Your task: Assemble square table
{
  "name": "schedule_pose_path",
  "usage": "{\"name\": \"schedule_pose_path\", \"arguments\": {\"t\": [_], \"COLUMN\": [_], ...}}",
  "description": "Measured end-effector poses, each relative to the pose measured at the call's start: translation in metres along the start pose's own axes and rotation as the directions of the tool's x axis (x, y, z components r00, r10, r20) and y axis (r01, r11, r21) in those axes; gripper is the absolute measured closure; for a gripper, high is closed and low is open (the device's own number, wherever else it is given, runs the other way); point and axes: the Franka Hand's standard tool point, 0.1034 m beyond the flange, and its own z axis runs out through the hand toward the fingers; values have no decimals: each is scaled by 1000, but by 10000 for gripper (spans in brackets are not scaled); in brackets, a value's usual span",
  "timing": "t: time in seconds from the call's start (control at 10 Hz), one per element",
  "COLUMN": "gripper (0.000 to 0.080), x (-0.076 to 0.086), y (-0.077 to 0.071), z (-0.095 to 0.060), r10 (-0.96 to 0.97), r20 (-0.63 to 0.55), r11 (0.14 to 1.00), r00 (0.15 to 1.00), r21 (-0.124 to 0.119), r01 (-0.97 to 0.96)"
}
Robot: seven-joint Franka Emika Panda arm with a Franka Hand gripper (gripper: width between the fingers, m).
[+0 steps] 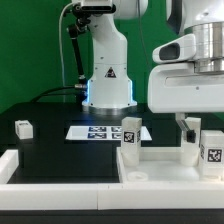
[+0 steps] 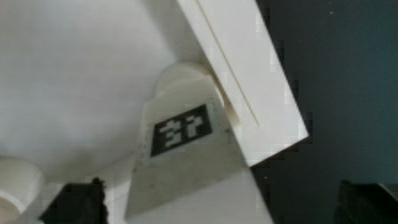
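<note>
The white square table top [image 1: 170, 168] lies at the front of the exterior view's right, rim up. Three white tagged legs stand on it, one [image 1: 130, 135] near its left corner and two [image 1: 211, 146] at its right. A fourth leg [image 1: 24, 127] lies loose on the dark table at the left. My gripper [image 1: 188, 126] hangs just above the right corner of the top. In the wrist view a tagged leg [image 2: 183, 135] stands against the top's rim [image 2: 237, 70], between my spread fingers [image 2: 82, 203] with a gap on each side. My gripper [image 2: 222, 205] is open.
The marker board [image 1: 105, 131] lies flat in front of the robot base [image 1: 108, 85]. A long low white rail [image 1: 55, 163] runs along the front at the left. A rounded white part [image 2: 15, 185] shows at the wrist view's edge.
</note>
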Motion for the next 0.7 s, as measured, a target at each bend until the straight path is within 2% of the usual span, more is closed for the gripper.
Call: {"name": "schedule_pose_path", "arguments": {"t": [0.2,0.5,0.7], "gripper": [150,150,150], "x": [0,-6,-5], "y": [1,0,1], "z": [1,3,3], "r10": [-32,-79,-45], "r20": [0,72,64], "r11": [999,996,999], "r00": [999,994,997], "r21": [-1,-24,-26], "r01": [32,81,47]}}
